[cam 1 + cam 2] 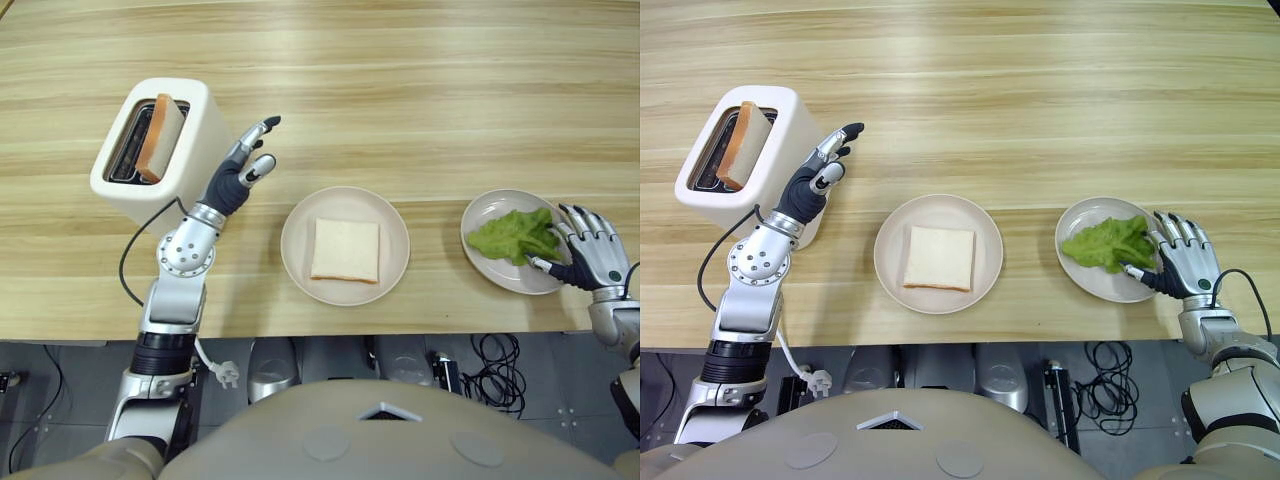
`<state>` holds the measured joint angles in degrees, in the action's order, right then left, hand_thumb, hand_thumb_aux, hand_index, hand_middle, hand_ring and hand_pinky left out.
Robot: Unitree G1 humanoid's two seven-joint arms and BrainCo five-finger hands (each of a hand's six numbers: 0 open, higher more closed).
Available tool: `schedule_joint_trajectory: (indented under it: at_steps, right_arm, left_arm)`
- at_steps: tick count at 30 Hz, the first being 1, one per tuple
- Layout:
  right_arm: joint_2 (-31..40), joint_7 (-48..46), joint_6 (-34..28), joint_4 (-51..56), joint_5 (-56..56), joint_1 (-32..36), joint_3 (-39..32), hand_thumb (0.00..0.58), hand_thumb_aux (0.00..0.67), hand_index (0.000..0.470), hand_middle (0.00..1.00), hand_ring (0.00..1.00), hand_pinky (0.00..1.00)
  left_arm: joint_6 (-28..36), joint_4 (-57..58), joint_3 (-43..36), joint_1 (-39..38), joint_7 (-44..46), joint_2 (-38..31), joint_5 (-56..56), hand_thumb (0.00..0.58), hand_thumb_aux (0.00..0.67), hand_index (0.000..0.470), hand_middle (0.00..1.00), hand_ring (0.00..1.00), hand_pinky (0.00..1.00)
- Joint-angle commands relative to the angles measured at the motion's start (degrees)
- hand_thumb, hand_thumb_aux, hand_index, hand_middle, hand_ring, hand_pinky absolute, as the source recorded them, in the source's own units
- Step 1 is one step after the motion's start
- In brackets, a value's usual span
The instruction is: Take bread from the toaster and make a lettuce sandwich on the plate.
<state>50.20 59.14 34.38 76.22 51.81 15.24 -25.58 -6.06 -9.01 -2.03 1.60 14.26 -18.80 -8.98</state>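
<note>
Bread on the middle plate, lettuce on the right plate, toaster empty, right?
No, the toaster is not empty: the left eye view shows a slice of bread standing in it. The plated slice and the lettuce are as you said.

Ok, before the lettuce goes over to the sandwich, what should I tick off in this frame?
1. Base slice in place: ok. The bread slice lies flat in the middle of the centre plate.
2. Lettuce within reach: ok. The lettuce lies on the side plate, with the right hand at its right edge.
3. Lettuce gripped: not ok. The right hand is open and the leaf is not lifted.
4. Top slice available: ok. A second slice stands in the toaster.
5. Left hand free: ok. The left hand is open beside the toaster and holds nothing.
</note>
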Motion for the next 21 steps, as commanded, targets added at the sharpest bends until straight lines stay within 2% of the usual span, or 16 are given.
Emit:
schedule_joint_trajectory:
  at_steps: [1, 15, 16, 17, 21]
  right_arm:
    - [-0.8, -1.3, -0.3, 0.4, -0.1, -0.6, -1.7, 0.580, 0.670, 0.460, 0.00, 0.00, 0.00]
    - [-1.4, -0.5, 0.7, -0.7, -0.6, 2.2, -4.0, 0.580, 0.670, 0.460, 0.00, 0.00, 0.00]
    - [-1.4, -0.7, 1.3, -0.8, -1.0, 2.6, -3.8, 0.580, 0.670, 0.460, 0.68, 0.68, 0.68]
    - [-1.4, -1.1, 2.1, -0.9, -1.5, 3.0, -3.4, 0.580, 0.670, 0.460, 1.00, 1.00, 1.00]
    - [-0.8, -0.7, 6.1, -2.5, -2.6, 6.0, -2.6, 0.580, 0.670, 0.460, 1.00, 1.00, 1.00]
  left_arm:
    - [-0.2, 1.3, -0.5, 0.0, -0.1, 0.1, -0.2, 0.000, 0.000, 0.000, 0.00, 0.00, 0.00]
    - [-0.8, 3.9, -1.9, 0.5, 0.1, 0.1, -0.9, 0.000, 0.000, 0.000, 0.00, 0.00, 0.00]
    - [-0.8, 4.1, -2.1, 0.5, 0.1, 0.1, -1.0, 0.000, 0.000, 0.000, 0.00, 0.00, 0.00]
    - [-0.9, 4.3, -2.2, 0.5, 0.0, 0.1, -0.9, 0.000, 0.000, 0.000, 0.00, 0.00, 0.00]
    - [-1.1, 4.7, -2.3, 0.5, -0.3, 0.1, -0.8, 0.000, 0.000, 0.000, 0.00, 0.00, 0.00]
